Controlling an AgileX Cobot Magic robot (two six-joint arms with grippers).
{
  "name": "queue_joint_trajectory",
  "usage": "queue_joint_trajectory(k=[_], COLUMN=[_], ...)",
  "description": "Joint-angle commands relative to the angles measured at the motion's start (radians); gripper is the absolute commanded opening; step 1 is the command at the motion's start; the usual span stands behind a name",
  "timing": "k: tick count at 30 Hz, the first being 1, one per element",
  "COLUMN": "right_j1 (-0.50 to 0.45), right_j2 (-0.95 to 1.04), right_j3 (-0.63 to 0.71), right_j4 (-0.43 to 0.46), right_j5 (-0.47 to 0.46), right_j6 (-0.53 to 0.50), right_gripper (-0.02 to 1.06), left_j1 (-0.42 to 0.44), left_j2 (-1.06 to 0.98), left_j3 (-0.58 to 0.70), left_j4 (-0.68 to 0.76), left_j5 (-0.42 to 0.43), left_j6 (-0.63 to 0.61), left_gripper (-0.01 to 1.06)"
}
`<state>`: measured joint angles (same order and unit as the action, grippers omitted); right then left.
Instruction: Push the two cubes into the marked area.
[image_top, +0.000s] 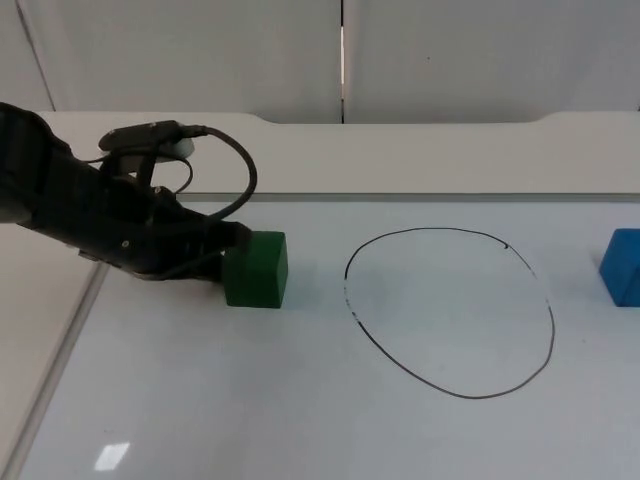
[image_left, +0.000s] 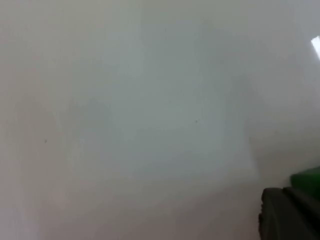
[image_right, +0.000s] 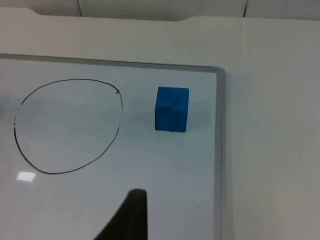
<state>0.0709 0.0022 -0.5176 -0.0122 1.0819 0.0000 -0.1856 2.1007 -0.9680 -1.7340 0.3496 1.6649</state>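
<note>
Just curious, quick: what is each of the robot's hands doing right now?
Left gripper: against the green cube; closed.
Right gripper: away from the blue cube; open or closed cannot be told.

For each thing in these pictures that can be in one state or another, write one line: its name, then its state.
green cube: outside the drawn circle, on its left, upright on the board.
blue cube: outside the circle, on its right, upright, untouched.
drawn circle: holds no cube.
left gripper: low on the board, against the green cube's far side from the circle.
right gripper: above the board, apart from the blue cube, waiting.
</note>
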Motion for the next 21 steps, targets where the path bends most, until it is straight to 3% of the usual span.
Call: queue_joint_trajectory(k=[1, 11, 21], right_j1=[-0.006, -0.006, -0.006], right_j2=[-0.002, -0.002, -0.002], right_j3=[0.003, 0.003, 0.003], right_j4=[0.000, 0.000, 0.000], right_j5=[-0.003, -0.003, -0.003], right_j6=[0.000, 0.000, 0.000], right_gripper=[1.05, 1.05, 1.05], left_j1=[-0.003, -0.007, -0.070], left_j2=[0.005, 0.005, 0.005], left_j3=[-0.012, -0.017, -0.017], left_j4=[-0.010, -0.010, -0.010], left_j5=[0.002, 0.056, 0.029], left_j6=[-0.009, -0.040, -0.050], left_gripper=[0.00, 0.00, 0.00])
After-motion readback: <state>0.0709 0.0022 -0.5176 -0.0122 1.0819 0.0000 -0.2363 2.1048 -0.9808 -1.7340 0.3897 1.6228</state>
